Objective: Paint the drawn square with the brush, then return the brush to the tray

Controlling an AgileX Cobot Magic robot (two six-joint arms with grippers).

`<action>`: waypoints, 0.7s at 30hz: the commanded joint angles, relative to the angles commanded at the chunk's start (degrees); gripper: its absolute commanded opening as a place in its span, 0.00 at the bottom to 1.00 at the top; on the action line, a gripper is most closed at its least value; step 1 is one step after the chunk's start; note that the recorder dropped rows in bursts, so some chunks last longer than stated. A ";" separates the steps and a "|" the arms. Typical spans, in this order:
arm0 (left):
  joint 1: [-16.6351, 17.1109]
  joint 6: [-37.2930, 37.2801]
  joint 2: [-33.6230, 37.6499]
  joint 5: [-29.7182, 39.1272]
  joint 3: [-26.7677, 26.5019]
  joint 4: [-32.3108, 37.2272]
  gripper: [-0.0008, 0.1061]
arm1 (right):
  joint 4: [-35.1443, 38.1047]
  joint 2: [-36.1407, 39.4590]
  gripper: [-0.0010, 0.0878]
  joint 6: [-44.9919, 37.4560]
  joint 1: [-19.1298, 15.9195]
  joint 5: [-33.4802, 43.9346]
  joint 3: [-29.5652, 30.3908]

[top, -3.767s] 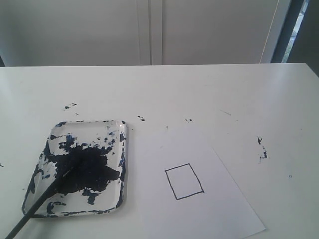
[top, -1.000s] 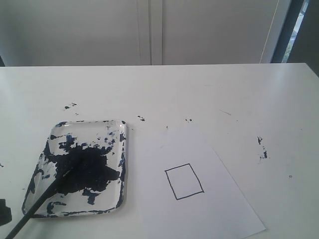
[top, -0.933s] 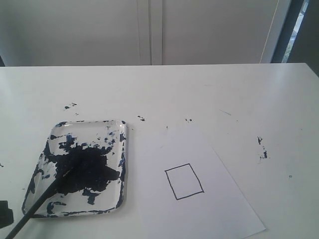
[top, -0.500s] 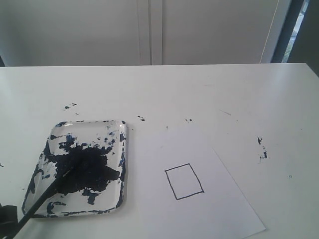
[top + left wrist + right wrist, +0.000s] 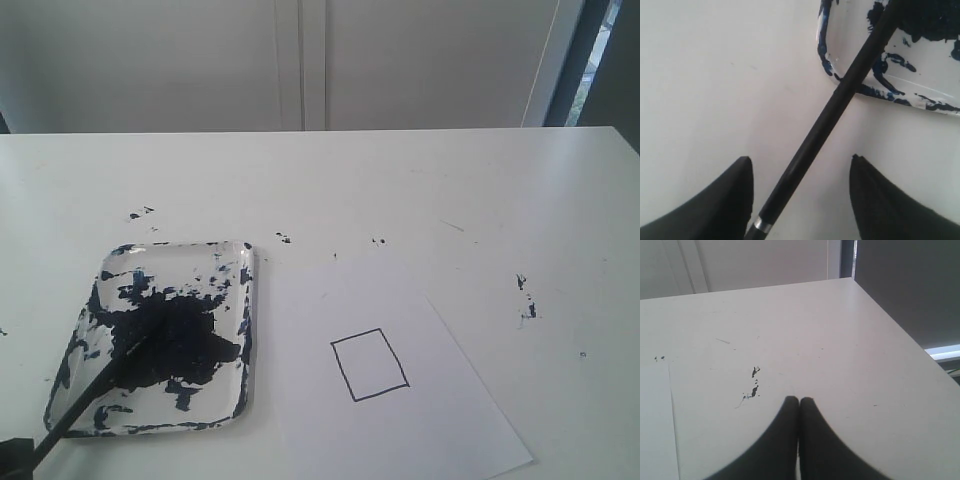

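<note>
Brush (image 5: 836,100) — thin black stick, tip in blotched tray (image 5: 247,300) | left jaws apart | right jaws closed

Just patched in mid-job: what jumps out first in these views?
The blue-black-blotched tray sits at the exterior view's lower left, the brush slanting out over its near corner. The open left gripper straddles the brush handle, while the drawn square on the paper beside the tray is unpainted.
</note>
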 joint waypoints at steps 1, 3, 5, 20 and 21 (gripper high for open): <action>0.00 0.31 0.10 -0.15 0.30 0.00 0.47 | 0.00 0.00 0.01 0.00 0.00 0.00 0.00; 0.00 0.92 0.35 -0.88 0.62 0.00 0.44 | 0.00 0.00 0.01 0.00 0.00 0.00 0.00; 0.00 1.17 0.44 -0.92 0.72 0.00 0.44 | 0.00 0.00 0.01 0.00 0.00 0.00 0.00; 0.00 1.06 0.44 -0.56 0.72 -1.11 0.44 | 0.00 0.00 0.01 0.00 0.00 0.00 0.00; 0.00 1.08 0.44 -0.56 0.72 -1.28 0.44 | 0.00 0.00 0.01 0.00 0.00 0.00 0.00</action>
